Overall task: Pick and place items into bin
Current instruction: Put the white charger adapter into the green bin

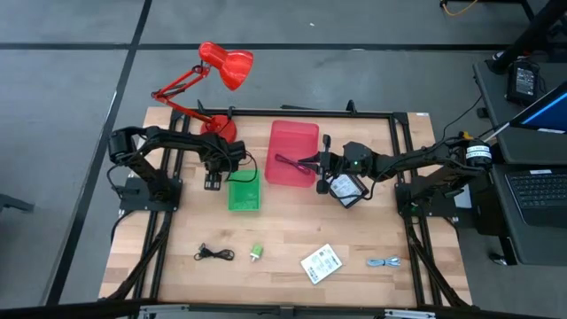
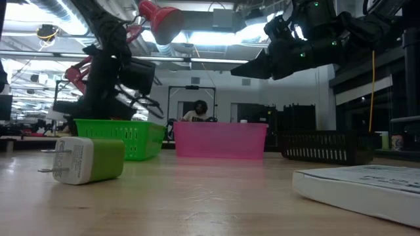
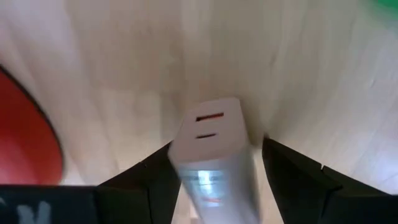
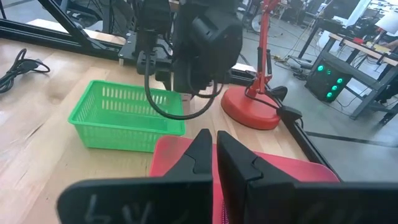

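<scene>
My left gripper (image 1: 215, 175) is low over the table between the red lamp base (image 1: 218, 127) and the green bin (image 1: 245, 194). Its open fingers stand on either side of a white block with red slots (image 3: 213, 155). My right gripper (image 1: 307, 164) is shut and hovers above the pink bin (image 1: 292, 133), well over its rim in the low view (image 2: 236, 69). A thin maroon cable (image 1: 285, 161) shows in that bin. A black cable (image 1: 213, 253), a green-and-white piece (image 1: 256, 252), a white packet (image 1: 321, 263) and a blue-grey cable (image 1: 384, 262) lie near the table's near edge. My left gripper has the white block (image 3: 205, 134) between its two fingers, which come from above. A strip of table shows between the block and one finger (image 3: 292, 177). Whether the other finger (image 3: 152, 183) touches it, I cannot tell.
The red desk lamp (image 1: 226, 64) stands at the far left corner, its base close to my left gripper. A small black basket (image 1: 345, 190) with something white in it sits under my right arm. Black rails (image 1: 390, 115) frame the table. Open wood lies between the bins and the near items.
</scene>
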Motion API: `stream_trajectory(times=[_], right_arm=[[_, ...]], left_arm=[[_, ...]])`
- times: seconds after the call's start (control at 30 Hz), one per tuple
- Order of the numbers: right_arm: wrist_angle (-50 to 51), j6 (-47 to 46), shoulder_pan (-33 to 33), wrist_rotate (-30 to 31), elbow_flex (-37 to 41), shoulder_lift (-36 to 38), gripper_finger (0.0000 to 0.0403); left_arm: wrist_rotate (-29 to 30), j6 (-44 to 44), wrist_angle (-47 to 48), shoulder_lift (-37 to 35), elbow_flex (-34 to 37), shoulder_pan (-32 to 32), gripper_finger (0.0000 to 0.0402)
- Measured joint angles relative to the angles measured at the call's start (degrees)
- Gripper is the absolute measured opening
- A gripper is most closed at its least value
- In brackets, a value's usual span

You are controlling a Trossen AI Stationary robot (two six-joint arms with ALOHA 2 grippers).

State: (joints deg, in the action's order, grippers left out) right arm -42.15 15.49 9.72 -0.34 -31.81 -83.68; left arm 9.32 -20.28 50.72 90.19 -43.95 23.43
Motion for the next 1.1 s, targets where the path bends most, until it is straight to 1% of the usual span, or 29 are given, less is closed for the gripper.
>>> stream_trajectory(times=[0.1, 0.27, 0.37, 0.6, 0.73, 0.9, 1.1], right_arm=[[-0.01, 0.00, 0.00, 0.00, 0.00, 0.00, 0.0007], [-0.02, 0.00, 0.00, 0.00, 0.00, 0.00, 0.0007], [-0.02, -0.02, 0.00, 0.00, 0.00, 0.00, 0.0007], [-0.02, 0.00, 0.00, 0.00, 0.00, 0.00, 0.0007], [-0.02, 0.00, 0.00, 0.00, 0.00, 0.00, 0.0007], [-0.02, -0.02, 0.02, 0.00, 0.00, 0.00, 0.0007], [0.00, -0.02, 0.02, 0.00, 0.00, 0.00, 0.0007]], left_arm=[[0.22, 0.03, -0.08, -0.26, 1.22, -0.02, 0.0212], [0.39, 0.84, 0.08, -0.39, 0.70, -0.03, 0.0205], [0.45, 0.90, 0.39, -0.25, 0.07, -0.02, 0.0185], [-0.25, 2.92, 0.48, -0.26, -0.26, 0.01, 0.0113], [-1.81, 3.61, 0.79, -1.04, -0.26, -0.01, 0.0112], [-2.42, 5.04, 0.83, -5.17, -0.26, -0.01, 0.0112], [-3.47, 7.09, 0.96, -13.75, -0.26, -0.01, 0.0112]])
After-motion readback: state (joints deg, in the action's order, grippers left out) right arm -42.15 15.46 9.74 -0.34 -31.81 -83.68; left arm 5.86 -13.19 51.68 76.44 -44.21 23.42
